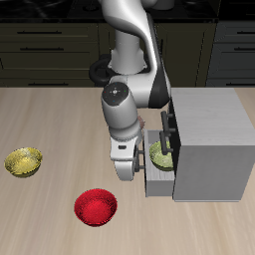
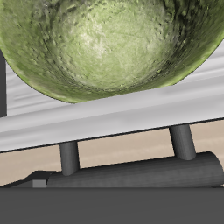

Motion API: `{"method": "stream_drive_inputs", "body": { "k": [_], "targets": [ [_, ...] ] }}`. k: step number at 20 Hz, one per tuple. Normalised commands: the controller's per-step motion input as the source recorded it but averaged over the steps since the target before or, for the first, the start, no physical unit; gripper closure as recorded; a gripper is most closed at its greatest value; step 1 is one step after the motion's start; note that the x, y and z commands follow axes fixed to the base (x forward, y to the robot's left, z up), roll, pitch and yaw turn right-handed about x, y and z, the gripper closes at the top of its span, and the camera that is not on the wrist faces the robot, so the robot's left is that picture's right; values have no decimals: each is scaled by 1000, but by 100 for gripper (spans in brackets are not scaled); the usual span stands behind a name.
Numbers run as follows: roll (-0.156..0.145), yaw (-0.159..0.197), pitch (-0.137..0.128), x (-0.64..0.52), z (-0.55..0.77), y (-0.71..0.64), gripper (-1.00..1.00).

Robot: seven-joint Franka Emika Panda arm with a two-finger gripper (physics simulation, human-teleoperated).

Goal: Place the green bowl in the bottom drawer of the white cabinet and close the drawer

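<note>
Green bowl (image 1: 164,153) sitting inside the pulled-out bottom drawer (image 1: 159,180) of the white cabinet (image 1: 211,139), just beyond the gripper (image 1: 129,167). Gripper low at the drawer front, near its dark handle (image 2: 131,171); open or closed, impossible to tell. Red bowl (image 1: 96,207) and yellow bowl (image 1: 24,161) apart on the desk (image 1: 50,120).

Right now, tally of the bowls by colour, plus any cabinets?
Olive-green mottled bowl: 1, sitting in the open bottom drawer
Bright yellow bowl: 1, on the table
Red bowl: 1, on the table near its front edge
Boxy white cabinet: 1
Total: 3 bowls and 1 cabinet, 4 things.
</note>
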Motion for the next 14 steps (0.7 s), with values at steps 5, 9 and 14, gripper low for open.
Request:
{"method": "stream_drive_inputs", "body": {
  "k": [5,9,14],
  "targets": [
    [62,30,-120,253,-196,217,-100],
    [31,11,-6,330,-355,504,-100],
    [103,-9,-11,176,93,641,-100]
  ]
}}
